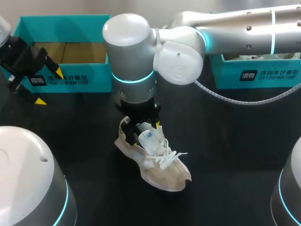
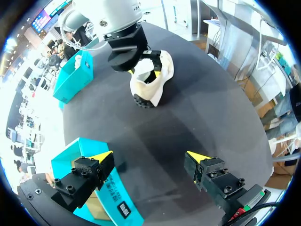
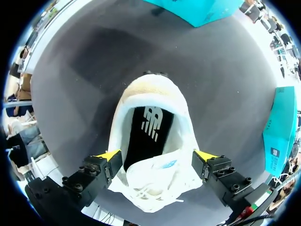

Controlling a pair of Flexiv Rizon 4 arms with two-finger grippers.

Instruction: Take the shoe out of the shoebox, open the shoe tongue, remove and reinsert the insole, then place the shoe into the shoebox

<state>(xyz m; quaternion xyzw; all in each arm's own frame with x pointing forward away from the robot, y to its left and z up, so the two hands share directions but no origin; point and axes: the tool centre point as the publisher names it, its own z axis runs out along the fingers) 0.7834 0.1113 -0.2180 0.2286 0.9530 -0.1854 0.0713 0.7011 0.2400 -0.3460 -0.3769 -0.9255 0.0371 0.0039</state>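
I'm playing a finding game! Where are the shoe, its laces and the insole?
shoe [image 1: 165, 177]: head view, on its beige toe.
laces [image 1: 168, 157]: head view, on the white knot.
insole [image 3: 149, 137]: right wrist view, on the black part inside the shoe.

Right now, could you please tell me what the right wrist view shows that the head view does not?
Only the right wrist view looks down into the shoe and shows the dark insole lying inside. Only the head view shows the shoe's toe and the left gripper, open, in front of the open shoebox. Both show the shoe standing on the black table, with the right gripper over its opening and one of its fingers on each side of the tongue.
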